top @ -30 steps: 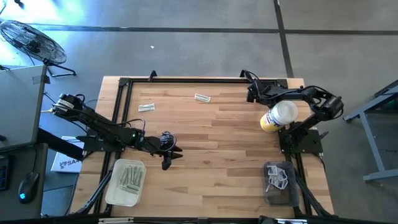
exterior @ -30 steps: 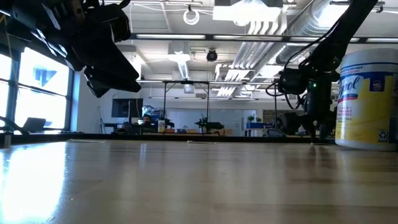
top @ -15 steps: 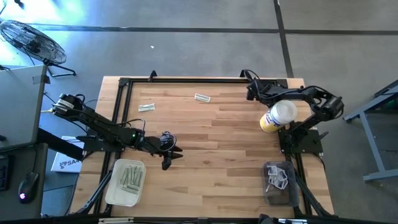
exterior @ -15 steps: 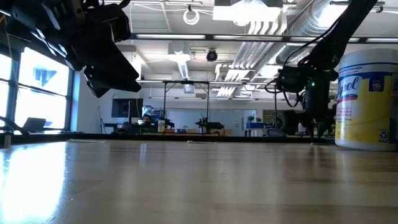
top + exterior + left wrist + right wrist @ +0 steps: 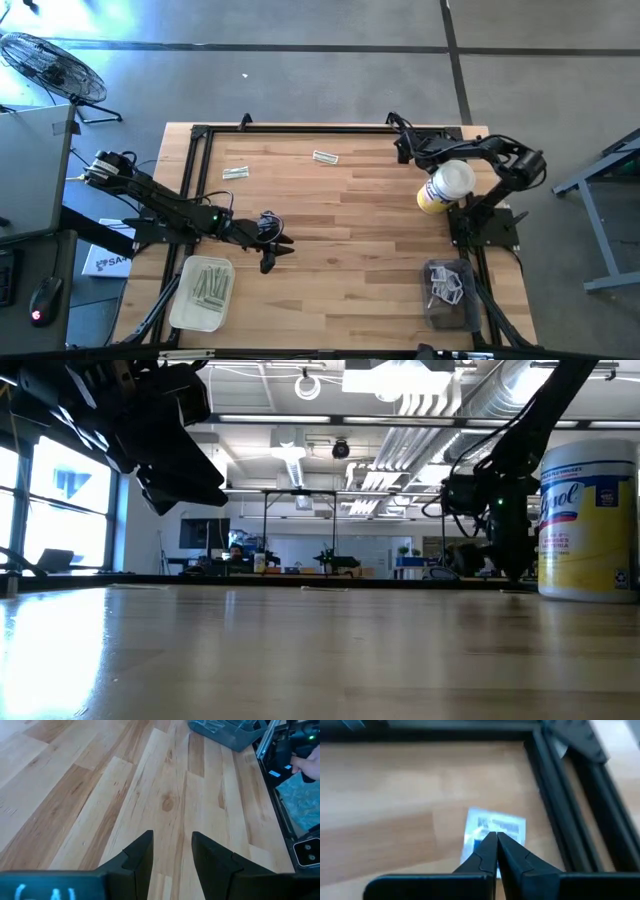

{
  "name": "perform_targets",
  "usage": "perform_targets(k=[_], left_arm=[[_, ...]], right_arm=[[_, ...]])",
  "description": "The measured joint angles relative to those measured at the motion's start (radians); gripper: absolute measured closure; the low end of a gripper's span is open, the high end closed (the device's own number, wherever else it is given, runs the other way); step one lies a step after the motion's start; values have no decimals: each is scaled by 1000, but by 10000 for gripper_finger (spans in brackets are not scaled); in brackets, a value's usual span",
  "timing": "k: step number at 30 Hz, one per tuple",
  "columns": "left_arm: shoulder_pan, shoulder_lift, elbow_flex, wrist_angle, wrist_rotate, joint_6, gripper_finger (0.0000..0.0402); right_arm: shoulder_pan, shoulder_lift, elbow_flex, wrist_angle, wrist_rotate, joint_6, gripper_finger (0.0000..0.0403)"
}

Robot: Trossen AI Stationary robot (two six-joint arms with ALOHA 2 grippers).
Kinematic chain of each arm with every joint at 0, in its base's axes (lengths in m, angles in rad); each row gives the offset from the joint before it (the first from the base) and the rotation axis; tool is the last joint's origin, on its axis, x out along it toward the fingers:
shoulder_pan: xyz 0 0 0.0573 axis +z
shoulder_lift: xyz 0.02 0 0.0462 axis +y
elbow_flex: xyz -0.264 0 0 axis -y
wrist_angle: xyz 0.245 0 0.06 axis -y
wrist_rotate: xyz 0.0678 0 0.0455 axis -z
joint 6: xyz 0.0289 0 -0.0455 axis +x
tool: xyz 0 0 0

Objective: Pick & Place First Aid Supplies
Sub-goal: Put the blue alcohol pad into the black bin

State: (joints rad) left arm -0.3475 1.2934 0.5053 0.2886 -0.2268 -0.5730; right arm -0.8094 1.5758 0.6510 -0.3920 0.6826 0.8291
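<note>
Right gripper (image 5: pixel 496 836): at the table's 1 o'clock corner, just inside the black metal frame (image 5: pixel 555 785); its two dark fingers are pressed together with tips meeting, clenched low over a small white square packet with a blue mark (image 5: pixel 495 831). Whether the tips pinch the packet's edge or only touch it cannot be told.

Small white square packet: flat on the light wooden table (image 5: pixel 370 230) near that 1 o'clock corner, partly covered by the fingertips in the right wrist view; hidden under the arm in the high view.

Right arm (image 5: pixel 500 160): bends from its base at 3 o'clock back toward the far corner, passing around the far side of the yellow canister with a white cap (image 5: pixel 445 187).

Yellow canister: upright, between 1 and 3 o'clock, just beside the right gripper's arm; in the low view it stands at the right edge (image 5: pixel 585 520).

Left gripper (image 5: pixel 272 252): above the table between 8 and 9 o'clock, over bare wood; its fingers (image 5: pixel 139 857) stand apart with nothing between them, released.

Pale greenish-white strip packets: one (image 5: pixel 236 172) at about 11 o'clock and another (image 5: pixel 325 157) near 12 o'clock, both flat on the wood, well apart from either gripper.

Clear plastic tray (image 5: pixel 188 310): at 7 o'clock, just beside the left gripper, holding a heap of pale strips (image 5: pixel 210 284).

Grey bin (image 5: pixel 450 312): at 5 o'clock by the frame, holding small white packets (image 5: pixel 447 284).
</note>
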Motion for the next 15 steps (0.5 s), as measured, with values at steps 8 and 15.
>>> perform_targets(k=[8,15], left_arm=[[0,0,0,-2,2,0,269],[0,0,0,0,9,-6,269]], right_arm=[[-7,61,46,-57,-13,4,401],[-8,60,56,-77,-61,-12,402]])
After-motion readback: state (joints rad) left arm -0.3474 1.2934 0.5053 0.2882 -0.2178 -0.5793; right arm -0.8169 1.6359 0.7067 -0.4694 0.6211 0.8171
